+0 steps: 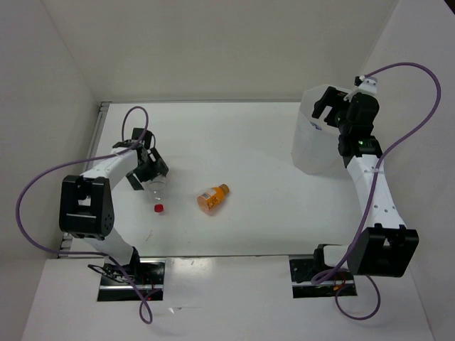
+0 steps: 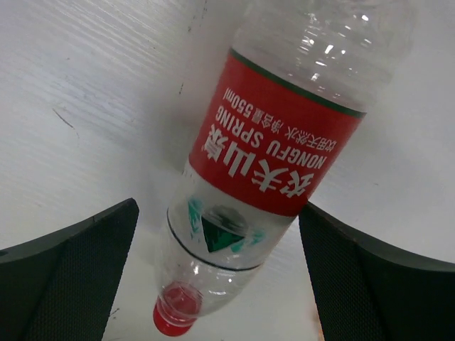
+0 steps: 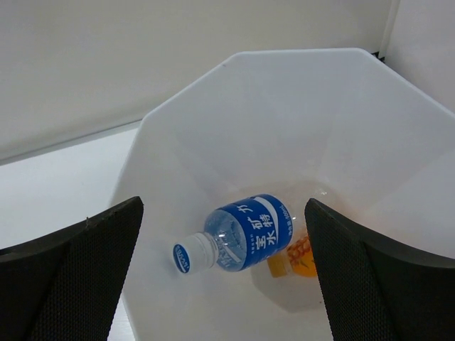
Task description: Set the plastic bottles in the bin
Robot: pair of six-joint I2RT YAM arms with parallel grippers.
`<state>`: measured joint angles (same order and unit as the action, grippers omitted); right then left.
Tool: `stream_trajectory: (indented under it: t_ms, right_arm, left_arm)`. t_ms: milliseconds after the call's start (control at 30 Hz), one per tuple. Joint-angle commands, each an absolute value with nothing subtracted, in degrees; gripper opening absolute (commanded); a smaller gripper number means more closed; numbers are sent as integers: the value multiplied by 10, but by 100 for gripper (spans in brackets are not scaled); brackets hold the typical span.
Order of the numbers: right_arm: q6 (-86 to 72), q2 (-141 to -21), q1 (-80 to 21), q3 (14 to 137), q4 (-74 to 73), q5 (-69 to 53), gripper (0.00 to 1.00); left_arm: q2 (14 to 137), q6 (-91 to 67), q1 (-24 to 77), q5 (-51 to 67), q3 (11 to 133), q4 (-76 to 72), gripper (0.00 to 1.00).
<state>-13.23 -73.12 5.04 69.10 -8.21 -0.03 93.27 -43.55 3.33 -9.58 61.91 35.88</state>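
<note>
Item one, the plastic bottles, of which we count four. A clear bottle with a blue label and white cap [image 3: 245,233] lies on its side at the bottom of the bin, and a stubby orange bottle [image 3: 302,256] is tucked just beside it, partly hidden under its far end. A second stubby orange bottle [image 1: 213,197] lies on its side on the white table [image 1: 270,142], near the middle and well apart from the bin. A clear bottle with a red label and red cap [image 2: 274,149] lies on the table at the left, cap towards the near edge. Item two, the tall translucent white plastic bin with faceted sides [image 3: 284,57], stands upright at the far right of the table. Item three, the left gripper [image 2: 220,284], hangs over the red-labelled bottle with its jaws spread wide to either side of the bottle's neck end. We see bare table between one pad and the bottle, and cannot tell whether the other pad touches the label. Item four, the right gripper [image 3: 224,277], is poised above the bin's open mouth, jaws wide apart and holding nothing. Item five, a purple cable [image 1: 412,121], loops from each arm.
</note>
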Motion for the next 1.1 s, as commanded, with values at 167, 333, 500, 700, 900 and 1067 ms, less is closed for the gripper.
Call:
stream_trajectory:
  t_ms: [167, 333, 500, 700, 900, 1067]
  right_arm:
    - [-144, -700, 54, 712, -51, -33, 100]
    - [-144, -690, 54, 698, -43, -20, 100]
    - [-149, -690, 48, 698, -37, -56, 100]
    - [-89, -690, -6, 705, -44, -118, 100]
    - [-79, -721, -109, 734, -60, -209, 100]
    - [-122, -765, -188, 742, -33, -364, 100]
  left_arm:
    - [992, -444, 59, -116, 635, 351, 94]
    - [992, -439, 69, -116, 642, 336, 86]
    - [971, -433, 90, -129, 662, 342, 70]
    - [943, -421, 96, -112, 695, 342, 42]
    - [911, -384, 124, -19, 766, 298, 44]
    - [917, -377, 155, 25, 887, 243, 47]
